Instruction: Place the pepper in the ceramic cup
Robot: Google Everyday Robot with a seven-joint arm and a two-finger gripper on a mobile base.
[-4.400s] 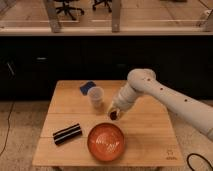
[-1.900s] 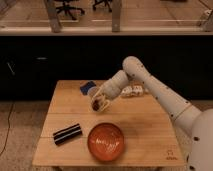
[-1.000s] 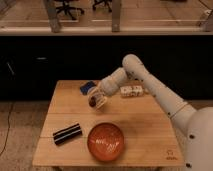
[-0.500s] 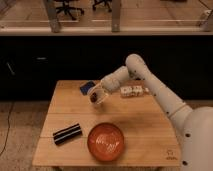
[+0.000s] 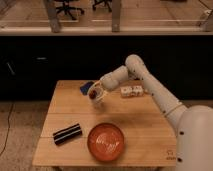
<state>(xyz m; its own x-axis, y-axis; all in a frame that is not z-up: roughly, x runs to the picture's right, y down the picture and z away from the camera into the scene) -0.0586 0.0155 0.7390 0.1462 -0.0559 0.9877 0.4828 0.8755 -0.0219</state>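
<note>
Cream ceramic cup point(image 5: 98, 97) sits far-left on the wood table point(image 5: 150, 130), pepper point(image 5: 93, 92) dark red at its mouth, gripper point(image 5: 100, 87) right on top; can't tell if it's gripping or let go. I reckon it's the drop step. Next: release, lift straight up w/o knocking cup.

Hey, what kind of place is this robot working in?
Probably an office or lab: wheeled office chairs stand behind a glass partition, and a wooden table sits on a speckled floor. The gripper is at the ceramic cup near the table's far edge.
</note>
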